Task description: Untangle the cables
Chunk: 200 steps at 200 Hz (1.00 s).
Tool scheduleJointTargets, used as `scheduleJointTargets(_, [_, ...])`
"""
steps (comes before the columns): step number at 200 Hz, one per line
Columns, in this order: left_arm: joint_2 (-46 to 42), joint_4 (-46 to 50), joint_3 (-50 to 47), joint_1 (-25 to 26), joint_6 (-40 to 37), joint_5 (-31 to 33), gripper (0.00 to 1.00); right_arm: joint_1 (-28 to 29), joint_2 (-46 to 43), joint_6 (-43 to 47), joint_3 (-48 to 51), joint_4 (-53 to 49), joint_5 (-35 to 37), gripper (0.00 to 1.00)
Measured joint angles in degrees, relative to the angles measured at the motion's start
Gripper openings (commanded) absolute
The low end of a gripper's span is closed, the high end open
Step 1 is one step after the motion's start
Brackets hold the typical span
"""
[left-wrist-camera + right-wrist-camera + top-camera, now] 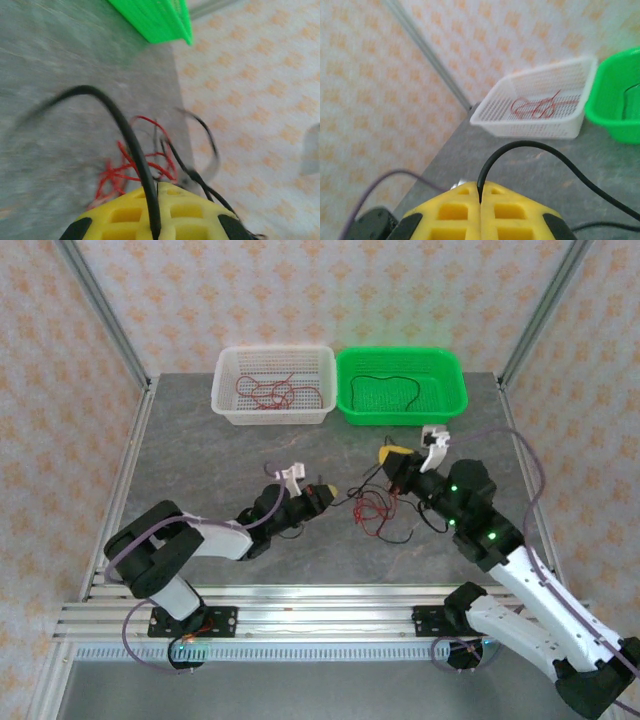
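While the left gripper (325, 492) and the right gripper (392, 455) are each clamping a black cable (530, 146), the tangle (375, 512) is lying between them on the table (200, 450).
Both pairs of yellow fingers (515, 210) are pressing together on it, probably so that moving apart is drawing it out of the red and black knot. Red cables (265, 392) are resting in the white basket (270, 418) and a black wire (383, 375) in the green basket (400, 417).

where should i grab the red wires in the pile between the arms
Likely the upper loop of the red wires, from above: it arches clear of the table, while the lower strands lie flat, crossed with black wire.
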<state>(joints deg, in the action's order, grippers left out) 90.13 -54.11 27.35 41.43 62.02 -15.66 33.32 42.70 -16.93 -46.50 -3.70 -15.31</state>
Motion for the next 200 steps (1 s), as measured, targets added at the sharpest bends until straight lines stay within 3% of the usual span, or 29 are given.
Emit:
scheduleJointTargets(61, [-9.81, 12.57, -2.78, -1.46, -5.57, 9.25, 0.00, 0.00, 0.68, 0.70, -11.17, -7.10, 12.72, 0.00])
scheduleJointTargets(142, [-17.20, 22.91, -4.98, -1.46, -9.68, 16.61, 0.00, 0.00, 6.78, 3.45, -22.03, -8.48, 18.18, 0.00])
scheduleJointTargets(155, [-17.40, 23.65, -5.05, -1.46, -10.05, 16.85, 0.16, 0.00, 8.37, 4.31, -23.96, -8.35, 18.64, 0.00])
scheduleJointTargets(178, [-17.40, 24.83, -5.03, -1.46, -11.17, 17.25, 0.61, 0.00, 11.61, 6.14, -28.09, -8.28, 18.97, 0.00])
scheduleJointTargets(188, [-17.44, 25.27, -5.03, -1.46, -11.98, 17.16, 0.69, 0.00, 13.03, 6.73, -29.86, -8.26, 18.95, 0.00])
scheduleJointTargets(200, [-17.77, 25.92, -4.98, -1.44, -12.96, 16.83, 0.72, 0.00, 14.49, 7.23, -31.71, -8.02, 18.75, 0.00])
